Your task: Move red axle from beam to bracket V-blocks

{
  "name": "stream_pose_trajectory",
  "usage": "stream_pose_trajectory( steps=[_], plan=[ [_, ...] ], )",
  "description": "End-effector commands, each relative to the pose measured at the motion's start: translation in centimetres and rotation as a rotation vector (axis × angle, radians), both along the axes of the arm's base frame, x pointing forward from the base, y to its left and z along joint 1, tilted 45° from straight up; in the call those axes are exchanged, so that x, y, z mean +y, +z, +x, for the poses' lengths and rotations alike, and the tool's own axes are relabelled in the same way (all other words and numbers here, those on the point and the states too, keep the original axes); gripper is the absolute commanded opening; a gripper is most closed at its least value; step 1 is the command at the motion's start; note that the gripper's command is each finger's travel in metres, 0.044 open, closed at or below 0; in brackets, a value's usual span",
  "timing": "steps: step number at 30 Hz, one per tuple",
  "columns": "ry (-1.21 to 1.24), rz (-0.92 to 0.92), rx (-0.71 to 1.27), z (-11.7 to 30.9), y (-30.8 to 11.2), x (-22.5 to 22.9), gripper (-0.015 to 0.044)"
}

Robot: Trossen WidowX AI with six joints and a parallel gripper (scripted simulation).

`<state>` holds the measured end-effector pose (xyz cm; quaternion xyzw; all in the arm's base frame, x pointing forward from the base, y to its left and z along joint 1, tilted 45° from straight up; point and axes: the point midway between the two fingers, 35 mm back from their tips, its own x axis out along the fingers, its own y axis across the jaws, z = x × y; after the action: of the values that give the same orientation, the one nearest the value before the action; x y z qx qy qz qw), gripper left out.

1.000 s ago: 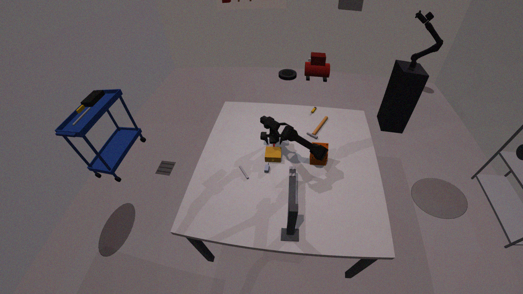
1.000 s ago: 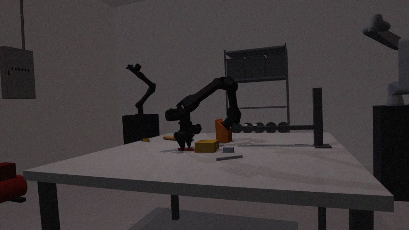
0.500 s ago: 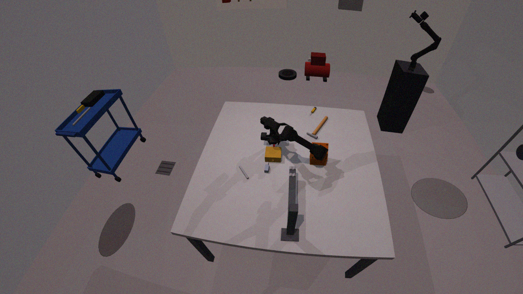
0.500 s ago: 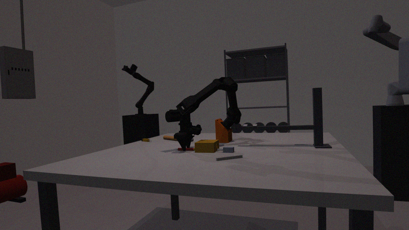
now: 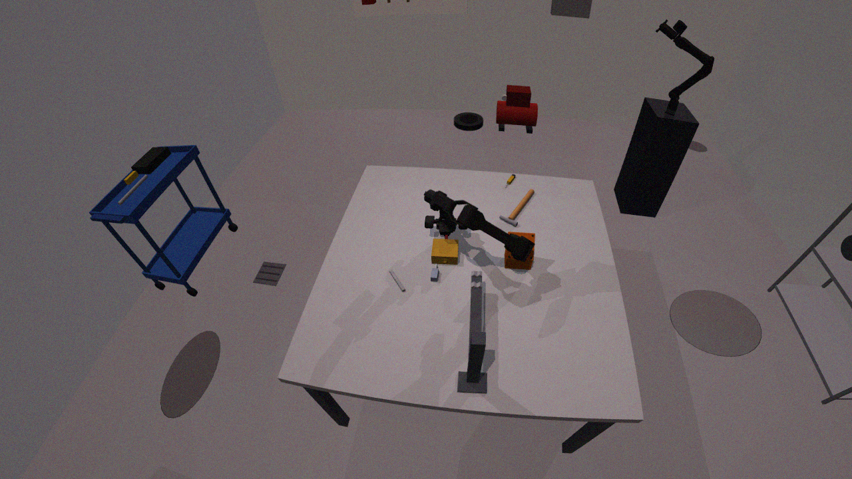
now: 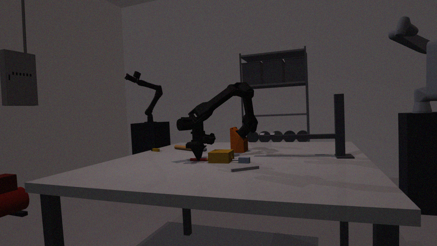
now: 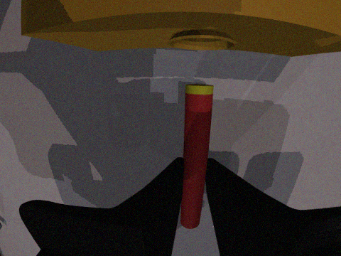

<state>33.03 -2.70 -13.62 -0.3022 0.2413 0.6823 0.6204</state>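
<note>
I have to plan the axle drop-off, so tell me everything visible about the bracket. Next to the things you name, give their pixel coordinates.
The bracket (image 5: 477, 315) (image 6: 339, 125) is matte dark grey, metal or plastic by its look. A square post stands upright on a flat rectangular base plate (image 5: 464, 387) (image 6: 349, 156) resting on the table (image 5: 357, 333) (image 6: 213, 186). From partway up the post, a slim level arm reaches out above the tabletop. Two paler, notched V-blocks (image 5: 476, 284) (image 6: 262, 134) sit near its free end, one behind the other, with no axle in them. The robot isn't touching it.
</note>
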Motion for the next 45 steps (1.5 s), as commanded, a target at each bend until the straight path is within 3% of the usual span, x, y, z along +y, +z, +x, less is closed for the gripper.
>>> stream_pose_trajectory(
  steps=[1, 26, 33, 45],
  plan=[
    [0.000, -0.001, -0.001, 0.1, 0.2, -0.3, 0.0000],
    [-0.010, -0.004, 0.008, 1.7, 9.1, -9.9, 0.0000],
    [-0.011, -0.006, 0.010, 1.8, 10.0, -9.6, 0.0000],
    [-0.014, -0.017, 0.011, 1.6, 15.6, -5.9, 0.0000]
  ],
)
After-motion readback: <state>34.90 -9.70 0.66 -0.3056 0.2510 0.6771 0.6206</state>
